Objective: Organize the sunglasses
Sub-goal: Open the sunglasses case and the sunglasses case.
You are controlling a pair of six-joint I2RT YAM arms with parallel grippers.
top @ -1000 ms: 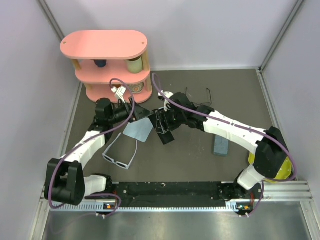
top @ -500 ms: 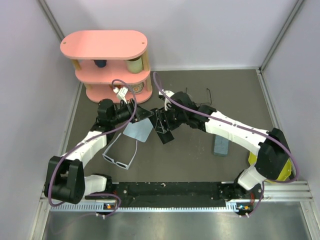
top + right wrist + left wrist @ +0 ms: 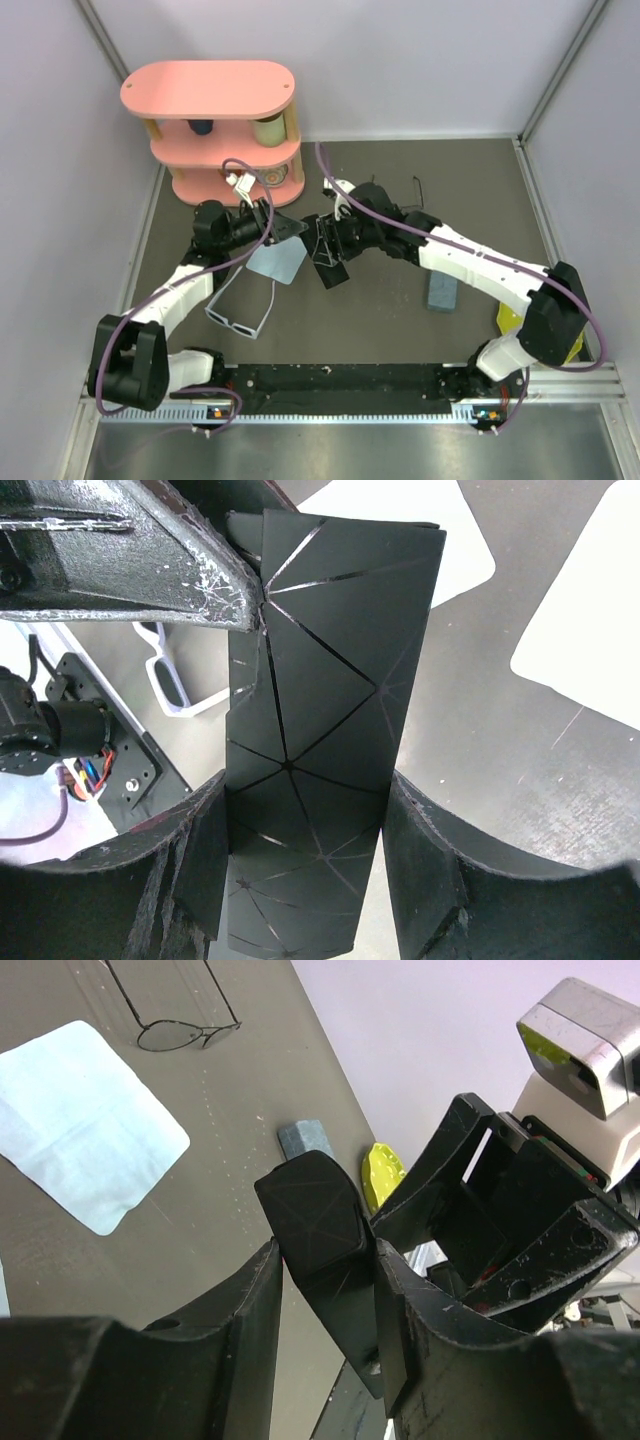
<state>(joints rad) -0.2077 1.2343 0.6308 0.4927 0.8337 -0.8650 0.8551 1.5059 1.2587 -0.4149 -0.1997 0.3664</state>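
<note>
Left claw [image 3: 325, 1260] and right claw [image 3: 305, 820] clamp the black case [image 3: 330, 630]; white sunglasses [image 3: 235, 324] lie unfolded, temples pointing to the back.

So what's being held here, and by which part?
The black faceted case, by both arms: the left gripper clamps one end, and the right gripper pinches its long edges further along.
</note>
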